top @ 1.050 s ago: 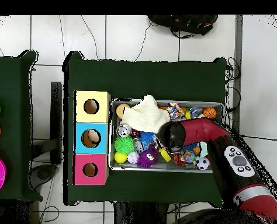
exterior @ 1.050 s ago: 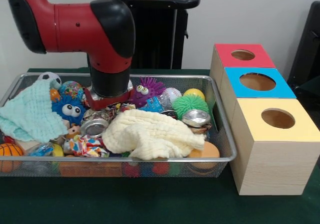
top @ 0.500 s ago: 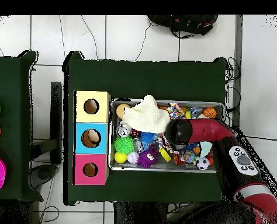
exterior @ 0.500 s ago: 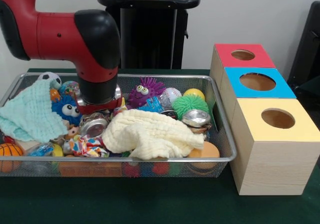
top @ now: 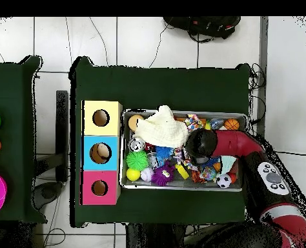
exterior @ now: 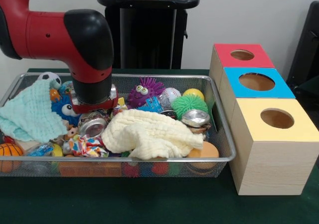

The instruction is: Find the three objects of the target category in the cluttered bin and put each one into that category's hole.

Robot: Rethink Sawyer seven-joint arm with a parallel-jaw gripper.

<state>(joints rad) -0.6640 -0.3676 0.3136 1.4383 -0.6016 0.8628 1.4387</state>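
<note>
From the front we see the red and black arm [exterior: 60, 37] reaching down into the wire bin [exterior: 219, 134], its wrist low over the clutter at the left of centre; the gripper [exterior: 92, 109] is buried behind the wrist and the toys, so we cannot tell how its jaws stand. Just below it lies a crushed silver can [exterior: 93, 126], and a second can [exterior: 195, 117] sits at the right of the bin beside a green spiky ball [exterior: 189, 104]. A cream cloth [exterior: 149, 134] covers the middle, a mint cloth [exterior: 27, 114] the left end, with a blue googly-eyed toy [exterior: 65, 109] and a purple spiky toy [exterior: 144, 90] behind. To the right stand three boxes with red [exterior: 242, 55], blue [exterior: 256, 81] and yellow [exterior: 277, 118] holed tops. From overhead we see the arm [top: 246, 152] over the bin's [top: 181, 187] middle, the cream cloth [top: 162, 128] near the boxes [top: 101, 153] and the green spiky ball [top: 137, 160] beside them.
</note>
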